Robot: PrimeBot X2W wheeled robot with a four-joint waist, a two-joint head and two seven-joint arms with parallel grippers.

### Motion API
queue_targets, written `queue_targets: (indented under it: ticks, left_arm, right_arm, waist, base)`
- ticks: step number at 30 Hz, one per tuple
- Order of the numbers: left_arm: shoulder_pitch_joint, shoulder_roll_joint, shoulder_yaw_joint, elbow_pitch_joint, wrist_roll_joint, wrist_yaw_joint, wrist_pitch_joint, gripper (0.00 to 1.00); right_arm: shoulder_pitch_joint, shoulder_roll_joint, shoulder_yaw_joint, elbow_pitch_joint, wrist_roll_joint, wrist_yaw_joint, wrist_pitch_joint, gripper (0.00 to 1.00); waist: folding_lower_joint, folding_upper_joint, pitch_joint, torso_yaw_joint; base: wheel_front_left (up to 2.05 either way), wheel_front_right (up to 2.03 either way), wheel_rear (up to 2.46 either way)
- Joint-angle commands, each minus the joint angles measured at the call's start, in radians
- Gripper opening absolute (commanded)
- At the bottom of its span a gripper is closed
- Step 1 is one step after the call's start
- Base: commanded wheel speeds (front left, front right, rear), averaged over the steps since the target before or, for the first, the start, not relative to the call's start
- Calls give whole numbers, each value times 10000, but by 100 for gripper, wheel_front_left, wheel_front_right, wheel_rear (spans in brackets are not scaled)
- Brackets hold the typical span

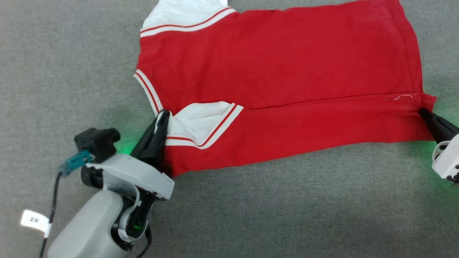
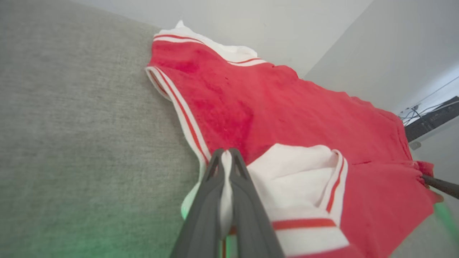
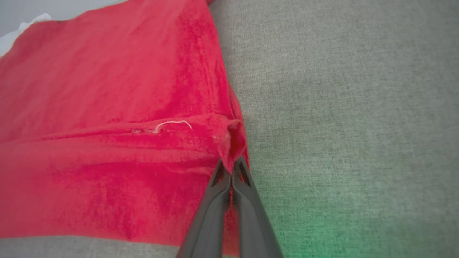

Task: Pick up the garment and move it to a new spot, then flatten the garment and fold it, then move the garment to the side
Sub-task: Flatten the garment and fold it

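Our left gripper point(image 1: 163, 115) is closed on the white-trimmed armhole edge of the garment point(image 1: 279, 68). Our right gripper point(image 1: 425, 112) pinches the red hem corner. Between them the garment lies spread, red side up, on the grey cloth surface point(image 1: 53, 53).

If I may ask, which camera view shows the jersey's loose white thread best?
The right wrist view: the thread lies close and sharp on the jersey, beside the right end effector. The head view shows it tiny at the hem corner; the left wrist view renders that corner too blurred to tell.
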Motion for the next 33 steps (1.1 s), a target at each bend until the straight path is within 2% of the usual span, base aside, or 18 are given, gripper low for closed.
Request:
queue_targets:
  ticks: [1,14,15,16,17,18,19,21,26,33]
  left_arm:
    - [-109,58,-173,259,172,55,157,0]
    - [-328,-14,-601,1011,412,114,548,1]
    - [-326,-19,-613,998,427,117,546,27]
    - [-335,-5,-614,967,476,141,493,45]
    - [-322,16,-619,912,499,164,478,100]
    - [-290,34,-615,822,498,186,491,100]
    - [-239,67,-607,720,479,206,496,100]
    - [-203,239,-584,460,577,328,540,100]
    - [28,915,-575,-747,844,1001,1118,100]
    - [556,2187,-428,-3347,669,2554,3152,100]
  right_arm:
    - [-126,56,112,97,0,-15,-109,0]
    - [-396,3,671,622,197,-15,-410,0]
    - [-387,-15,717,656,230,-15,-439,0]
    - [-372,-26,765,667,247,-14,-461,0]
    - [-354,-35,793,665,266,-14,-533,38]
    - [-324,-56,785,654,251,-14,-596,73]
    - [-287,-79,773,645,239,-14,-659,100]
    - [-213,-197,772,587,101,-14,-782,100]
    - [154,-420,589,200,-85,-14,-1012,100]
    - [628,-351,220,-813,-341,-14,-1025,100]
  waist:
    - [0,0,128,-42]
    - [0,0,199,-18]
    - [0,0,163,-2]
    - [0,0,111,14]
    - [0,0,54,31]
    - [0,0,-18,59]
    - [0,0,-98,82]
    - [0,0,-293,144]
    - [0,0,-835,401]
    - [0,0,-1235,512]
  base:
    - [0,0,0]
    - [0,0,0]
    - [0,0,0]
    - [0,0,0]
    - [0,0,0]
    - [0,0,0]
    - [0,0,0]
    - [0,0,0]
    - [0,0,0]
    - [0,0,0]
